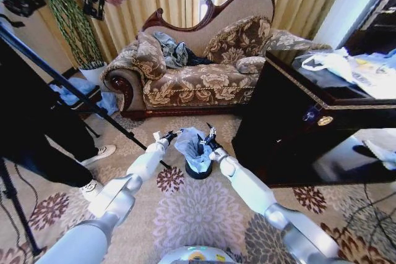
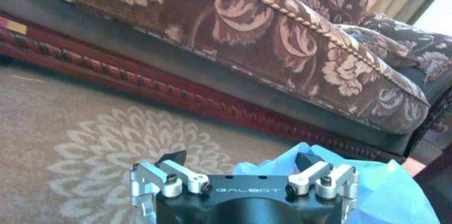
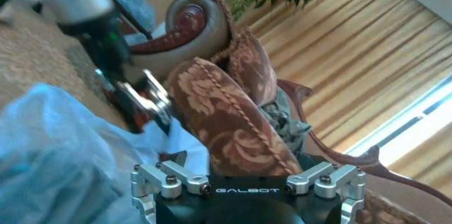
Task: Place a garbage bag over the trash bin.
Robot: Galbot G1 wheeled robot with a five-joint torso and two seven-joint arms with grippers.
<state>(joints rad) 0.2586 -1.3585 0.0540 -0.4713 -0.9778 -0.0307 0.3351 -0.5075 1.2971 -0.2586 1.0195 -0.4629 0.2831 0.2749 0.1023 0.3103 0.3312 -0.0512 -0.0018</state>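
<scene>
The trash bin (image 1: 198, 171) is a small black cylinder standing on the patterned carpet in front of the sofa. The garbage bag (image 1: 190, 145), pale blue and crinkly, sits in its mouth and bunches up above the rim. My left gripper (image 1: 169, 135) hovers just left of the bag's top, and its fingers (image 2: 173, 158) are spread open with the bag (image 2: 385, 189) beside one of them. Close against the bag's right side is my right gripper (image 1: 209, 136), also open, with the bag (image 3: 60, 155) beside it and the left gripper (image 3: 145, 99) beyond.
A floral sofa (image 1: 198, 78) stands close behind the bin. A dark wooden cabinet (image 1: 309, 122) rises at the right, with white bags on top. At the left a person's legs (image 1: 55, 153) and a black tripod leg (image 1: 86, 100) crowd the carpet.
</scene>
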